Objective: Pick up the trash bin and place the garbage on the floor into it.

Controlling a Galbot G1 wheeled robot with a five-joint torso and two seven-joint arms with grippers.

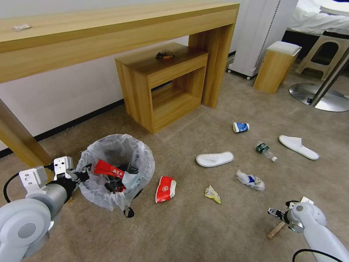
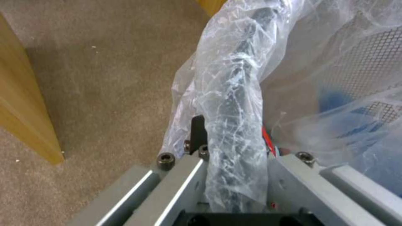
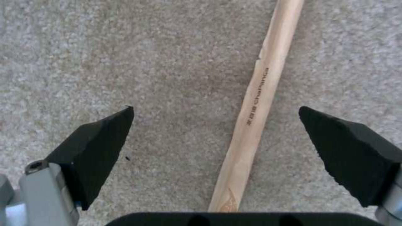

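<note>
While our left gripper (image 2: pixel 234 163) is clamping the trash bin (image 1: pixel 115 171) rim, we are holding our right gripper (image 3: pixel 215 150), fingers apart, above the wooden stick (image 3: pixel 251 106) right of the bin, and should centre it before closing.

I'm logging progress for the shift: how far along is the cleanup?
Partly done. The trash bin already holds red wrappers, its rim clamped in the left claw. In hand: the right claw hangs open over the wooden stick. Left on the floor: red pack, crumpled papers, two slippers, bottle, blue cup.
</note>
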